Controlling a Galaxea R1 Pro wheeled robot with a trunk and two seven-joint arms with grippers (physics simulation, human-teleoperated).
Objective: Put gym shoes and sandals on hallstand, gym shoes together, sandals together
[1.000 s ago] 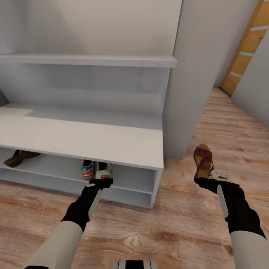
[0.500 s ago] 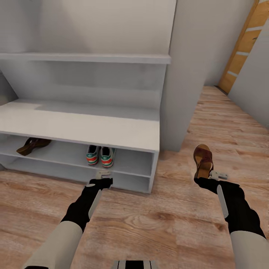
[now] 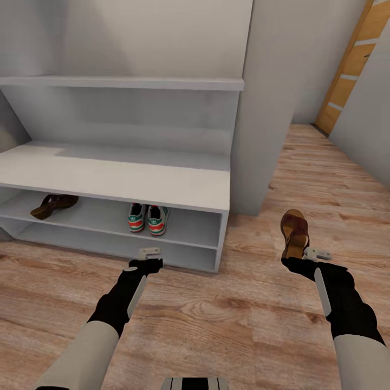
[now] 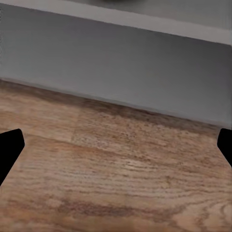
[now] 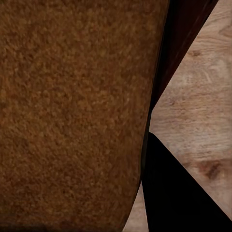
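Head view: hallstand (image 3: 135, 184), upper shoe shelf holding two gym shoes (image 3: 148, 218) side by side and one sandal (image 3: 53, 204) well apart. Left tool (image 3: 146, 259) empty, fingers wide, above corridor floor (image 3: 227, 319). Right tool (image 3: 297, 259) closed on second sandal (image 3: 294, 232), clear of the floor.

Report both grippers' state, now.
Left gripper: open, empty, above the corridor floor in front of the hallstand.
Right gripper: shut on a sandal, held clear of the floor.
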